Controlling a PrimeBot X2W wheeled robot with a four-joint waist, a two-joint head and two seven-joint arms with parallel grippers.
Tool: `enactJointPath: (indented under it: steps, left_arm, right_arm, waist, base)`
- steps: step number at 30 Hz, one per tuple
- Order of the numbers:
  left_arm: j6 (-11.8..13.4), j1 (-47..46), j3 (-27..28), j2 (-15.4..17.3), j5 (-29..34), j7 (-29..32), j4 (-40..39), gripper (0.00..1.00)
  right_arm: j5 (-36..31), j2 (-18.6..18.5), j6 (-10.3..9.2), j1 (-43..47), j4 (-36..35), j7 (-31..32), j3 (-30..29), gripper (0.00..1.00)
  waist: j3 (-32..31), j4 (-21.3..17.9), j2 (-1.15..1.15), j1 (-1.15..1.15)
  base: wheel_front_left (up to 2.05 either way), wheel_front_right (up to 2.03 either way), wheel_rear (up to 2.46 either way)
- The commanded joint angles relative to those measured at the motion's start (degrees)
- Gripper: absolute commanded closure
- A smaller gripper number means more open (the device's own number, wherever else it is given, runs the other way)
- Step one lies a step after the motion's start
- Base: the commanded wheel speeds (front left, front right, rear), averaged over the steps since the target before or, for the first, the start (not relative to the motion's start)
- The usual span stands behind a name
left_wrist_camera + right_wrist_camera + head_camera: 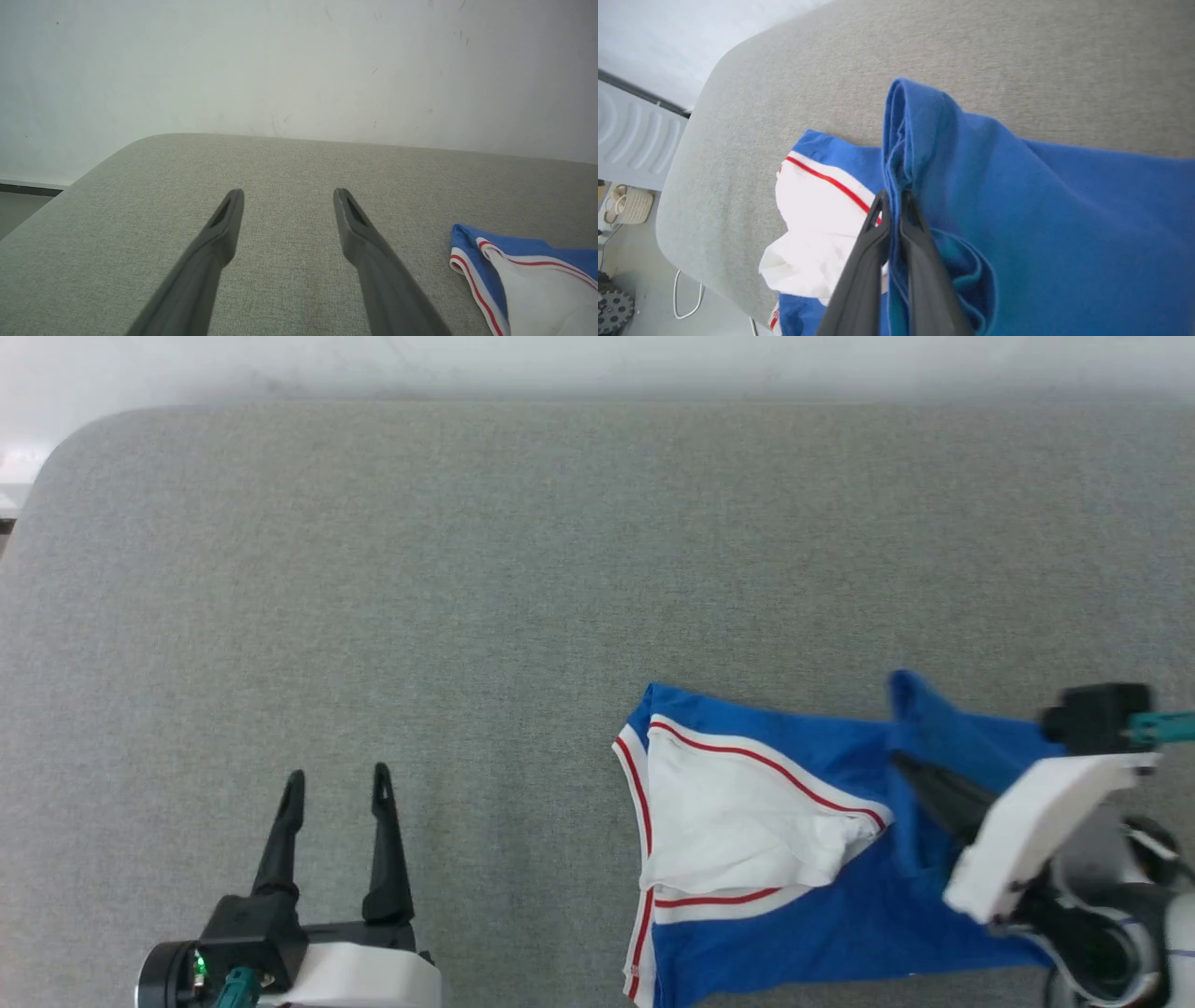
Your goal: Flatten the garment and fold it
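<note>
**Item:** garment [794,915], royal-blue T-shirt with a white sleeve [738,812] and red-and-white stripe trim.

**Location:** on the grey cloth-covered table [467,569], at its near edge and toward the right near corner. The rest of the table is bare. It lies mostly flat but partly folded, with the white sleeve turned in over the blue body. A blue fold [915,140] stands up in a ridge above the rest.

**Right jaws:** nearly closed, pinching that raised blue fold by its lifted edge. Several layers seem to be caught together.

**Left jaws:** spread wide and holding nothing, above bare table near the left part of the near edge, well apart from the garment.

**Markings:** no brand, label or lettering can be read. Any print is hidden in the folds.

**Risks, as judged:**
- The pinch takes bunched layers, so a pull may drag the whole garment instead of spreading it.
- A pull toward the near edge could slide the soft jersey off the table.
- The narrow pinch may slip off the fold under tension.
- The tucked-in sleeve may stay trapped under the body and spoil the flattening.
</note>
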Motion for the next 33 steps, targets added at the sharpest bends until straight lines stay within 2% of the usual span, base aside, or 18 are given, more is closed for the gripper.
enactJointPath:
  steps: [1, 7, 14, 18, 23, 24, 25, 26, 29, 33]
  left_arm:
    - [-0.64, -0.59, -0.28, -0.34, -0.10, -0.23, 0.43, 0.00]
    - [-1.40, -2.01, -0.77, -1.33, -0.19, -0.26, 1.56, 0.00]
    - [-2.44, -3.39, -1.26, -2.86, -0.27, -0.30, 2.79, 0.00]
    - [-3.20, -4.37, -1.49, -3.93, -0.18, -0.31, 3.65, 0.00]
    - [-4.17, -5.35, -1.44, -5.11, 0.19, -0.32, 4.60, 0.00]
    - [-4.35, -5.47, -1.37, -5.33, 0.26, -0.33, 4.80, 0.00]
    - [-4.54, -5.55, -1.30, -5.54, 0.32, -0.33, 5.02, 0.00]
    - [-4.75, -5.59, -1.24, -5.75, 0.34, -0.33, 5.25, 0.00]
    - [-5.45, -5.68, -1.20, -6.33, 0.41, -0.33, 5.87, 0.00]
    - [-5.84, -5.28, -0.52, -6.83, 0.64, -0.33, 6.12, 0.00]
  right_arm:
    - [0.81, 0.30, -0.05, 0.43, -1.57, 1.09, 2.45, 1.00]
    - [1.72, 0.88, -0.05, -1.25, -5.54, 4.18, 12.05, 1.00]
    - [0.60, 1.17, -0.05, -3.85, -5.15, 6.90, 20.26, 1.00]
    - [-4.15, 1.23, -0.05, -6.29, -0.84, 5.88, 22.06, 1.00]
    - [-10.48, 1.39, -0.05, -8.48, 8.39, 3.29, 21.70, 1.00]
    - [-11.44, 1.42, -0.05, -8.84, 10.37, 2.71, 21.70, 0.88]
    - [-12.49, 1.45, -0.05, -9.21, 12.29, 1.96, 21.64, 0.67]
    - [-13.54, 1.47, -0.05, -9.50, 14.22, 1.33, 21.49, 0.00]
    - [-14.65, 1.51, -0.05, -10.51, 17.62, -0.81, 21.97, 0.00]
    - [-12.62, 1.52, -0.05, -11.67, 16.07, -3.87, 22.40, 0.00]
  waist:
    - [0.37, 0.72, 0.00, 0.00]
    - [0.95, 2.41, 0.00, 0.00]
    - [1.55, 4.09, 0.00, 0.00]
    - [1.90, 5.09, 0.00, 0.00]
    - [1.95, 6.00, 0.00, 0.00]
    - [1.91, 6.13, 0.00, 0.00]
    - [1.84, 6.22, 0.00, 0.00]
    - [1.78, 6.28, 0.00, 0.00]
    - [1.66, 6.41, 0.00, 0.00]
    - [1.55, 5.78, 0.00, 0.00]
  base:
    - [0.00, 0.00, 0.00]
    - [0.00, 0.00, 0.00]
    - [0.00, 0.00, 0.00]
    - [0.00, 0.00, 0.00]
    - [0.00, 0.00, 0.00]
    - [0.00, 0.00, 0.00]
    - [0.00, 0.00, 0.00]
    - [0.00, 0.00, 0.00]
    - [0.00, 0.00, 0.00]
    - [0.00, 0.00, 0.00]
